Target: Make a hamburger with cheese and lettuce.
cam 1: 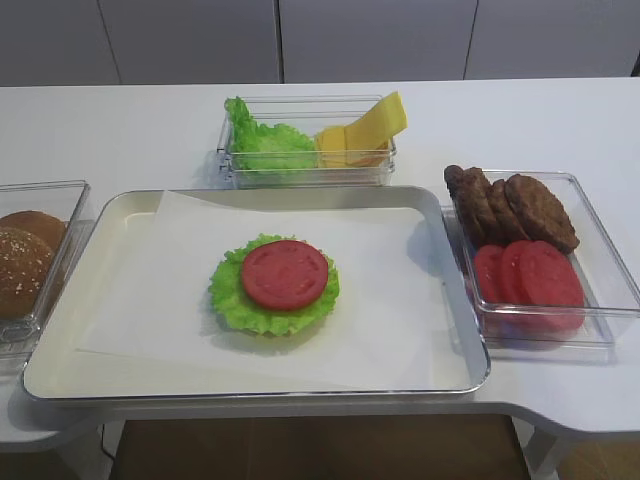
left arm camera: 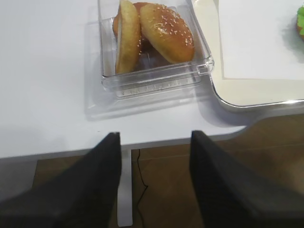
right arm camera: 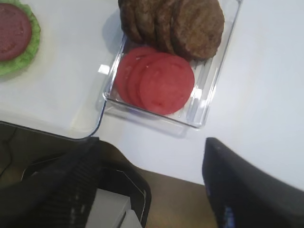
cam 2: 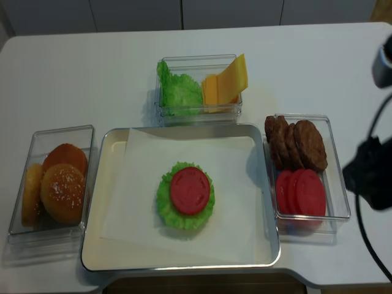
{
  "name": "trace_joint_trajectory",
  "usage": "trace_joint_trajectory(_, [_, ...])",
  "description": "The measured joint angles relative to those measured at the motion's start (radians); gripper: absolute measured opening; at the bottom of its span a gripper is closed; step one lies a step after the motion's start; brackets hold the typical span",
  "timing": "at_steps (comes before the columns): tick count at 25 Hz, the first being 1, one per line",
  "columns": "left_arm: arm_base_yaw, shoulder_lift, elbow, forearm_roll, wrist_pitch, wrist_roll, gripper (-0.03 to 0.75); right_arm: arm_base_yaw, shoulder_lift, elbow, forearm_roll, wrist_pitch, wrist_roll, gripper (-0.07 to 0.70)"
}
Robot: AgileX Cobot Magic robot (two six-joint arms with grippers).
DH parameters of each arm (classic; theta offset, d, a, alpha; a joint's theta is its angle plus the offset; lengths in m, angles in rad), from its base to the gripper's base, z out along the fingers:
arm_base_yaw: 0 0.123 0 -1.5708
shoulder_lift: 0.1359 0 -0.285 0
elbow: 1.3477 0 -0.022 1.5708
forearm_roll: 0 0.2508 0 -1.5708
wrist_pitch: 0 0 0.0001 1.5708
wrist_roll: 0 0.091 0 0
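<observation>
Cheese next, propped in back bin beside spare lettuce, hamburger mid-tray; looks thin, floppy, slick, so best pinched by raised edge; right gripper open and left gripper part open, holding nothing.

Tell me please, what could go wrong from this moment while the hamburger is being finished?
1. The tomato slice lies loose on the hamburger; pressing cheese onto it may make it slide off.
2. The cheese slices lean together in the container beside the lettuce, so two slices could come up at once.
3. The paper on the tray lies loose, so a push on the stack might shift it.
</observation>
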Motion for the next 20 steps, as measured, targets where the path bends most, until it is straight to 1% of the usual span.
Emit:
trace_joint_trajectory(5, [0.000, 0.000, 0.000, 0.000, 0.000, 0.000, 0.353, 0.000, -0.138, 0.092, 0.012, 0.005, 0.007, 0.517])
trace_joint_trajectory(10, [0.000, 0.000, 0.000, 0.000, 0.000, 0.000, 0.353, 0.000, -0.244, 0.177, 0.056, 0.010, 0.007, 0.517])
trace_joint_trajectory(20, [0.000, 0.000, 0.000, 0.000, 0.000, 0.000, 0.353, 0.000, -0.404, 0.317, 0.070, 0.010, 0.007, 0.516])
